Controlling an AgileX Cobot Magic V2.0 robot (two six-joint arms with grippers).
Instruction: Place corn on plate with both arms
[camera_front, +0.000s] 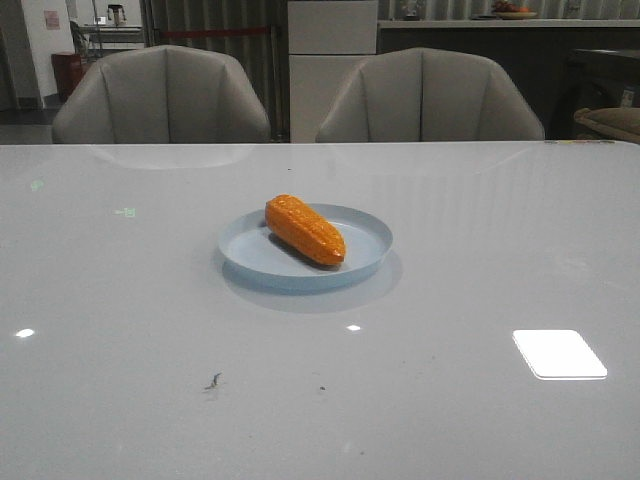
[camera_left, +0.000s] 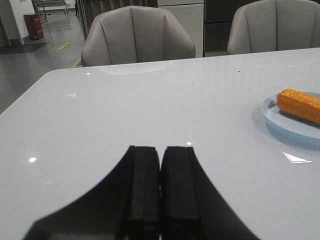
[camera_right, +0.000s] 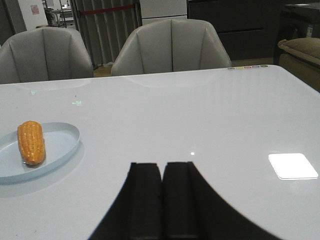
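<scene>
The orange corn (camera_front: 305, 229) lies on the pale blue plate (camera_front: 368, 232) at the middle of the white table, its tapered end toward the front right. It also shows in the left wrist view (camera_left: 300, 104) on the plate (camera_left: 272, 114) and in the right wrist view (camera_right: 31, 142) on the plate (camera_right: 65, 137). My left gripper (camera_left: 161, 148) is shut and empty, well to the left of the plate. My right gripper (camera_right: 162, 164) is shut and empty, well to the right of it. Neither arm shows in the front view.
Two grey armchairs (camera_front: 160, 95) (camera_front: 430, 95) stand behind the table's far edge. A bright light reflection (camera_front: 558, 353) lies on the glossy tabletop at the front right. A small dark mark (camera_front: 213, 381) sits near the front.
</scene>
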